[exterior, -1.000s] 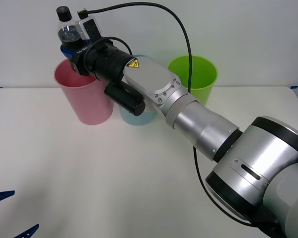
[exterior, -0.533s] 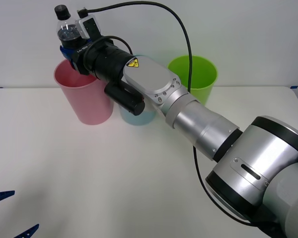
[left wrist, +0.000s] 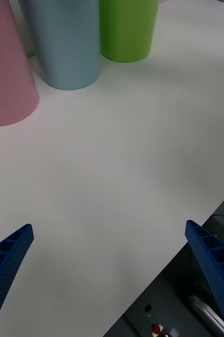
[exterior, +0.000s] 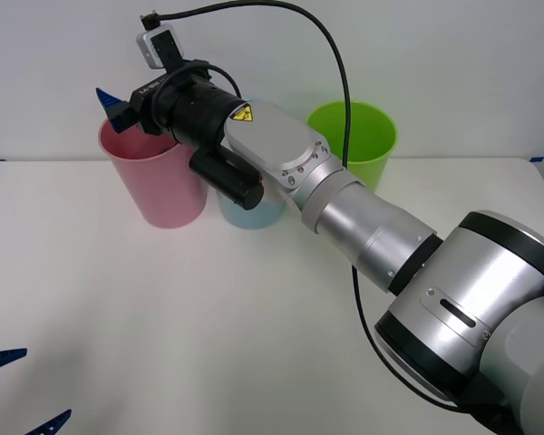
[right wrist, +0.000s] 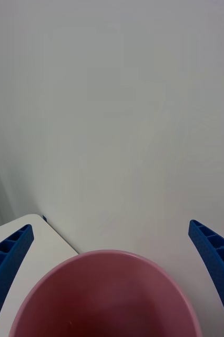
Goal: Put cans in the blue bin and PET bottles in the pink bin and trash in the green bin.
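Observation:
My right gripper (exterior: 116,107) hangs open just over the rim of the pink bin (exterior: 159,181), with nothing between its blue fingers (right wrist: 7,258). The right wrist view looks down into the pink bin (right wrist: 107,295), and the part of its inside that shows is bare. The PET bottle is out of view, and so are cans and trash. The blue bin (exterior: 254,214) stands right of the pink one, mostly behind the right arm. Farther right is the green bin (exterior: 367,145). My left gripper (exterior: 23,390) rests open near the table's front left corner.
The three bins stand in a row at the back of the white table (exterior: 208,317), near the wall. The left wrist view shows the pink bin (left wrist: 4,79), the blue bin (left wrist: 64,42), the green bin (left wrist: 126,26), and the table's edge (left wrist: 196,210).
The right gripper has opened and let go of the PET bottle it held above the pink bin. The bottle is gone from sight. The left arm has not moved.

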`<state>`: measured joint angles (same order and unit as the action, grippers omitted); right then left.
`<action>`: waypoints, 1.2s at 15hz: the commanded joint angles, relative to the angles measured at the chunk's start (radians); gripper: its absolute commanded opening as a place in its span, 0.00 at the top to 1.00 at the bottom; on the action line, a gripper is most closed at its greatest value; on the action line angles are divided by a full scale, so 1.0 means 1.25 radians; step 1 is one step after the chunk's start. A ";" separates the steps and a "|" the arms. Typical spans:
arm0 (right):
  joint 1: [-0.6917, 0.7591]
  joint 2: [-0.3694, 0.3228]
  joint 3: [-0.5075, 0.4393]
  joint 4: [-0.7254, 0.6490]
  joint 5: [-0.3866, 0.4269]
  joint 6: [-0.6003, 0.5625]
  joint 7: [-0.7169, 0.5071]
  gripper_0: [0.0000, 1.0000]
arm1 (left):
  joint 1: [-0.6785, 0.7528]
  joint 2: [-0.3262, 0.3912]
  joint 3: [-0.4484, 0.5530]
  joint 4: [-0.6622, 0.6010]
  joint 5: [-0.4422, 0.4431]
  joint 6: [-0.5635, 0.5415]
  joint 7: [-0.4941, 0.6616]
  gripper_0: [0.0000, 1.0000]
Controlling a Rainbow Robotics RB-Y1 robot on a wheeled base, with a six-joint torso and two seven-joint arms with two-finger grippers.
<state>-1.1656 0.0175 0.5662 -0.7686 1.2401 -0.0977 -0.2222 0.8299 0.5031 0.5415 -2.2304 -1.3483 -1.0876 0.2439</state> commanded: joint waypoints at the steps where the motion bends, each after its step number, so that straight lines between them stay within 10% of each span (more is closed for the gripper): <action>1: 0.000 0.000 0.000 -0.001 -0.001 0.001 0.000 0.00 | 0.000 0.000 0.000 0.000 0.000 0.000 0.000 0.00; 12: 0.120 0.000 -0.004 -0.271 -0.005 -0.135 -0.017 0.00 | 0.000 0.000 0.000 0.000 0.000 0.000 0.000 0.00; 18: 0.313 -0.181 -0.003 -0.563 -0.041 -0.253 -0.042 0.00 | 0.000 0.000 0.000 0.000 0.000 0.000 0.000 0.00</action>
<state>-0.8047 -0.1777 0.5628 -1.4289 1.1990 -0.3983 -0.2712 0.8298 0.5031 0.5415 -2.2305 -1.3484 -1.0876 0.2439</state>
